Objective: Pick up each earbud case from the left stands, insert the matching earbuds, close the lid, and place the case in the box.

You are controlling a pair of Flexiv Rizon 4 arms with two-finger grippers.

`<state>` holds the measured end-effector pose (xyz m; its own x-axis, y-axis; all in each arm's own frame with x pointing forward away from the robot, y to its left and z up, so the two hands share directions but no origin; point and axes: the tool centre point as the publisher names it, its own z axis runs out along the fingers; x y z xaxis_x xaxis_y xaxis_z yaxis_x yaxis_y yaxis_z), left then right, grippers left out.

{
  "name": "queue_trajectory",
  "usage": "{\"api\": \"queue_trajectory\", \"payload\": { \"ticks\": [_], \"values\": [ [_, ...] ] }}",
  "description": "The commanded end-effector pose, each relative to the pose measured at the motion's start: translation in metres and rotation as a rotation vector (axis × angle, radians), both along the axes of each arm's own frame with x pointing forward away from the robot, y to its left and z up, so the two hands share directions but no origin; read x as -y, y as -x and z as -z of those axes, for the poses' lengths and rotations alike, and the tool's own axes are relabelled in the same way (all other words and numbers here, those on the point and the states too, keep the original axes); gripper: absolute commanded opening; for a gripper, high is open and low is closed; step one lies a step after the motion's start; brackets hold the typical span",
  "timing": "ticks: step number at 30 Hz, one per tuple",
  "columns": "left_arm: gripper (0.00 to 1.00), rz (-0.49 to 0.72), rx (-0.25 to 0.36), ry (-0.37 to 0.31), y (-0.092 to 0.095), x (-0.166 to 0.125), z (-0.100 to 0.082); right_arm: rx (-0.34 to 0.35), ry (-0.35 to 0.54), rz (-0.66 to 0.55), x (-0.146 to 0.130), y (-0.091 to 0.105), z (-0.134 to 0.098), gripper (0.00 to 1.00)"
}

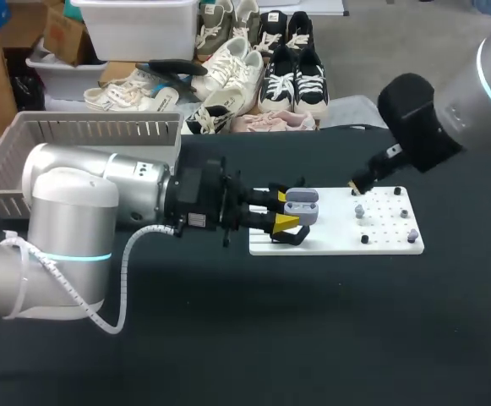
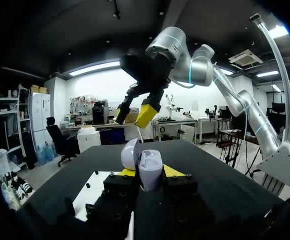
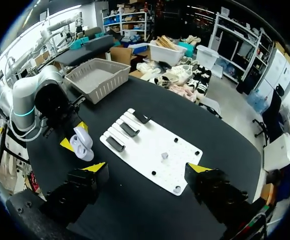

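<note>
- Earbud case (image 1: 302,205): a pale grey case with its lid open, clamped from two sides between the yellow tips of the left gripper (image 1: 289,211). It is held just above the left end of the white board (image 1: 389,241), off its stand.
- In the left wrist view the case (image 2: 145,167) sits upright between the fingers, with the lid open to the left of the body.
- Black stands (image 3: 122,131) lie in a row on the board's left part, near the held case.
- Small grey earbuds (image 1: 361,211) sit among the pegs on the board's right part, apart from one another.
- The right gripper (image 1: 357,186) hangs above the board's far right area. Its fingers are spread wide with nothing between them, as the right wrist view shows.
- The grey basket (image 1: 76,127) stands at the far left, well apart from the board.
- Step in hand, as I judge it: the case is picked up and presented, and no earbud is yet taken.
- The next move likely calls for the right gripper to descend on a matching earbud, pinch it, and carry it to the open case.
</note>
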<state>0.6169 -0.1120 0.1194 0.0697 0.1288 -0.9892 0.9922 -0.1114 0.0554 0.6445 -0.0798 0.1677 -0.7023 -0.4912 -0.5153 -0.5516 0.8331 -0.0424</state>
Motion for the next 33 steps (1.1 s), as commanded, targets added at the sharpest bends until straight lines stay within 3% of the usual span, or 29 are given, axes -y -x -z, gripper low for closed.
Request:
{"api": "queue_trajectory", "payload": {
  "ticks": [1, 11, 22, 30, 33],
  "values": [
    [0.00, -0.005, 0.002, 0.001, 0.001, 0.000, 0.000, 0.116, 0.273, 0.212, 0.017, 0.012, 0.005, 1.00],
    [0.00, -0.005, 0.002, 0.001, 0.001, 0.000, 0.000, -0.005, 0.317, 0.317, 0.054, 0.012, 0.042, 1.00],
    [0.00, -0.005, 0.002, 0.001, 0.001, 0.000, 0.000, -0.144, 0.290, 0.367, 0.075, 0.009, 0.087, 1.00],
    [0.00, -0.005, 0.002, 0.001, 0.001, 0.000, 0.000, -0.188, 0.299, 0.350, 0.074, 0.006, 0.108, 0.74],
    [0.00, -0.005, 0.002, 0.001, 0.001, 0.000, 0.000, -0.199, 0.304, 0.344, 0.072, 0.003, 0.113, 0.70]
  ]
}}
